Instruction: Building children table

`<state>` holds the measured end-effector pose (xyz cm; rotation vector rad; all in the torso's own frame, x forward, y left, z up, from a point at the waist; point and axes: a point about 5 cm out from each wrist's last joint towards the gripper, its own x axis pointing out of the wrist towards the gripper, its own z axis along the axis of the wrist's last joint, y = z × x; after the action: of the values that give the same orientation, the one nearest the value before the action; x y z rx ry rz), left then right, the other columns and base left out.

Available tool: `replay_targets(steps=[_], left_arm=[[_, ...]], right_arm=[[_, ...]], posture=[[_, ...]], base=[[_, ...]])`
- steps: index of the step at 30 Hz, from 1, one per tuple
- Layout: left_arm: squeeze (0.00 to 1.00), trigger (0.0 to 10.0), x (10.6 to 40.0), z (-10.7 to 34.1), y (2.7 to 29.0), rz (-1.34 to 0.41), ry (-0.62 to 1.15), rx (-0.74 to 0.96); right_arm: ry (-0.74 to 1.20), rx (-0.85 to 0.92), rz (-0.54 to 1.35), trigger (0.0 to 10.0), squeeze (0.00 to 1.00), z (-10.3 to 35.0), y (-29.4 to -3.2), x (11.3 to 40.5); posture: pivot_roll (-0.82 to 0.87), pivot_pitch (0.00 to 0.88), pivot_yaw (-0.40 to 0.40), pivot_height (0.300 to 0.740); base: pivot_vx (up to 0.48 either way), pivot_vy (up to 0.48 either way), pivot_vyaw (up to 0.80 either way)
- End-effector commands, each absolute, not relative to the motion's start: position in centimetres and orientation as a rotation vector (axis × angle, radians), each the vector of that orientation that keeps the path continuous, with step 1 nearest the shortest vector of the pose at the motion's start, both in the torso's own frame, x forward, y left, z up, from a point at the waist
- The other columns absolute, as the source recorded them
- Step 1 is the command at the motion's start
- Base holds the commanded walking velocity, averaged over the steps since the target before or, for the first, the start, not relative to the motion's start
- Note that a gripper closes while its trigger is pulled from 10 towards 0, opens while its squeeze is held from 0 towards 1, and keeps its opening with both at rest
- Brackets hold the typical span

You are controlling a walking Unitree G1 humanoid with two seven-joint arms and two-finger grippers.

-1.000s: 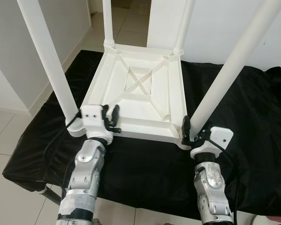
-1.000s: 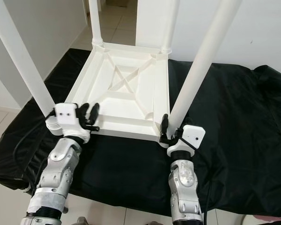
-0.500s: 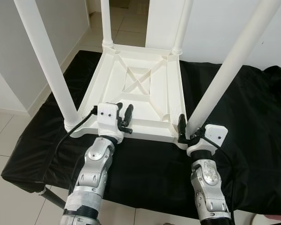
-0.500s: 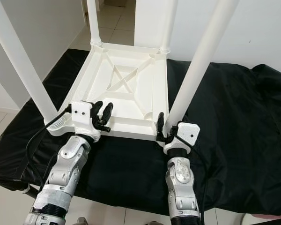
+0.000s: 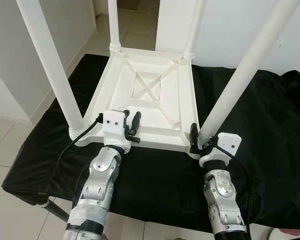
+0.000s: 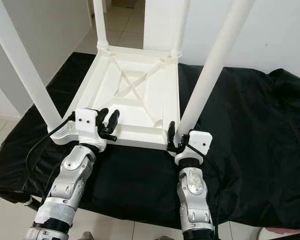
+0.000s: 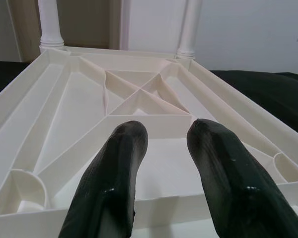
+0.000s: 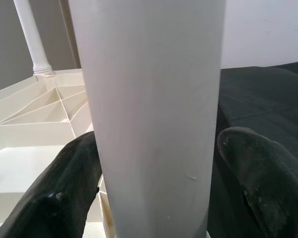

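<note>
The white plastic children's table (image 5: 150, 95) is lying upside down on a black cloth-covered tabletop (image 5: 270, 130), its four round white legs pointing upward and its ribbed underside with a crossed brace facing the camera. The left end effector (image 5: 131, 125) is hovering at the table's near edge, beside the near-left leg (image 5: 52, 65), its two black fingers spread with nothing between them; the left wrist view is showing what the head views cannot, namely that those fingers (image 7: 114, 183) are sitting just above the near rim and pointing along the open underside toward the two far legs. The right end effector (image 6: 176, 134) is reaching around the near-right leg (image 6: 215, 60) low down by its socket. The head views are showing only one dark finger there, while the right wrist view is revealing both fingers (image 8: 64, 193) straddling the thick white leg (image 8: 149, 109), one on each side, though whether they are pressing it cannot be told. Pale floor tiles (image 5: 5, 145) are lying beyond the tabletop's left edge.
</note>
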<state>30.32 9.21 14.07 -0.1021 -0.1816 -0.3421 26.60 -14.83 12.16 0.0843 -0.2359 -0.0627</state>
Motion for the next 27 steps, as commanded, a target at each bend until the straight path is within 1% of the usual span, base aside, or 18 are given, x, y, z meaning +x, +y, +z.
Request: replay_targets(steps=[1,7,22,27], left_arm=[[0.0,10.0,30.4,13.9,9.0,-0.373,-0.179,-0.09],[0.0,10.0,30.9,13.6,9.5,-0.38,-0.172,-0.073],[0.0,10.0,31.3,13.5,8.4,-0.487,-0.18,-0.029],[0.0,10.0,31.6,13.8,8.3,-0.498,-0.189,-0.021]], right_arm=[[-0.206,0.068,-0.041,10.0,0.0,11.6,-14.6,26.5],[-0.194,0.031,-0.026,10.0,0.0,11.1,-15.2,26.3],[-0.219,0.003,0.022,10.0,0.0,11.3,-14.7,27.2],[-0.22,-0.024,0.033,10.0,0.0,11.3,-15.3,27.4]], posture=[[-0.06,0.0,-0.011,0.74],[-0.09,0.0,0.003,0.74],[-0.11,0.0,0.029,0.74],[-0.11,0.0,0.035,0.74]], base=[[0.0,0.0,0.0],[0.0,0.0,0.0],[0.0,0.0,0.0],[0.0,0.0,0.0]])
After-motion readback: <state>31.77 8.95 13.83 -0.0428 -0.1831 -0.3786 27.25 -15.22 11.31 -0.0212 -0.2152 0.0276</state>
